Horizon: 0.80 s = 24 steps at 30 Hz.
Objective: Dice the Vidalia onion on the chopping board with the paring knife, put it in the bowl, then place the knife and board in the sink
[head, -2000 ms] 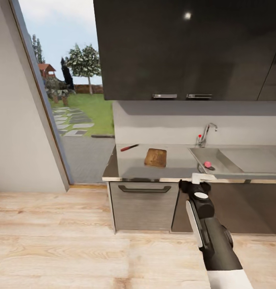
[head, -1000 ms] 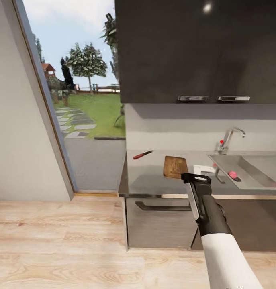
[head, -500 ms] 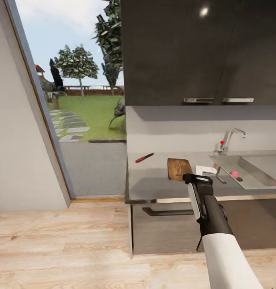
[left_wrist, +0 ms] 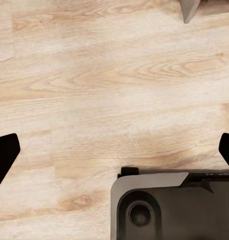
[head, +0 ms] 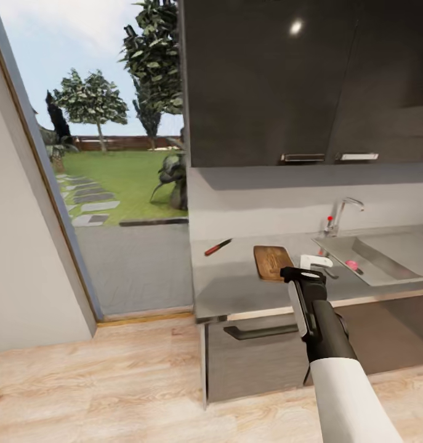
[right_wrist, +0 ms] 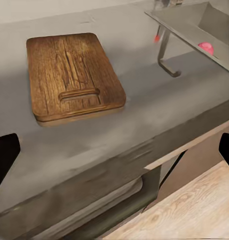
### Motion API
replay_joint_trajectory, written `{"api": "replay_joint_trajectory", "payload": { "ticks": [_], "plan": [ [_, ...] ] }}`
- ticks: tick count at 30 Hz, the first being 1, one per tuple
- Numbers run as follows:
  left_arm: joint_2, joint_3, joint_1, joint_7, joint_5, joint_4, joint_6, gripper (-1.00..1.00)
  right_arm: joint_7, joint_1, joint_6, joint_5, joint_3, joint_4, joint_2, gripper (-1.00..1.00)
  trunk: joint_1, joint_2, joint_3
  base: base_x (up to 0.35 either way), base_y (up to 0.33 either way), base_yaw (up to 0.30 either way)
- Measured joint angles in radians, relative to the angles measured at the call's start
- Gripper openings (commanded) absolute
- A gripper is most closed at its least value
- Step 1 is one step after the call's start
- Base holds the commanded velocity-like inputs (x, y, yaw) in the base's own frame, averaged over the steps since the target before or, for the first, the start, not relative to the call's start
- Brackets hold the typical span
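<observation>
Head view, left to right: big glass opening upper left onto lawn, trees, stepping stones; pale wood-grain floor (head: 82,381) across the bottom. Glossy dark wall cabinets (head: 297,80) upper right with two chrome bar handles.

Bench (head: 236,283), smooth glossy grey, sits center-right over dark grey drawer fronts. Paring knife (head: 218,247), slim with red handle and dark blade, lies at the bench's left end, well apart from the rest. Chopping board (head: 272,262), dark brown, rounded corners, visible grain, lies flat mid-bench; right wrist view shows a recessed grip slot in it (right_wrist: 74,75).

Right tool (head: 314,266), black fingers on a black wrist, hovers above the bench between board and sink; in its wrist view both black fingertips sit at opposite frame edges, so spread wide, holding nothing.

Sink (head: 383,258): grey steel rectangular basin, chrome tap (head: 340,215) with red knob. Vidalia onion (head: 352,265), small round pink bulb, lies inside the basin.

Left tool (left_wrist: 114,150) in its wrist view: fingertips spread at both edges, wood floor beneath.
</observation>
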Motion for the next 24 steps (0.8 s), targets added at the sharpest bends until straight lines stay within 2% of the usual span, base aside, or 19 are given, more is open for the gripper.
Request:
{"api": "replay_joint_trajectory", "payload": {
  "ticks": [9, 24],
  "plan": [
    [0.000, -0.001, 0.000, 0.000, -0.001, 0.000, 0.000, 1.00, -0.001, 0.000, -0.050, 0.000, -0.002, 0.040, -0.002, 1.00, 0.000, 0.000, 0.010, 0.105, 0.285, -0.200],
    [0.000, -0.003, 0.000, 0.000, -0.001, -0.001, 0.000, 1.00, -0.001, -0.001, -0.055, 0.002, -0.003, 0.045, -0.009, 1.00, 0.000, -0.001, 0.026, 0.178, 0.239, -0.200]
  ]
}}
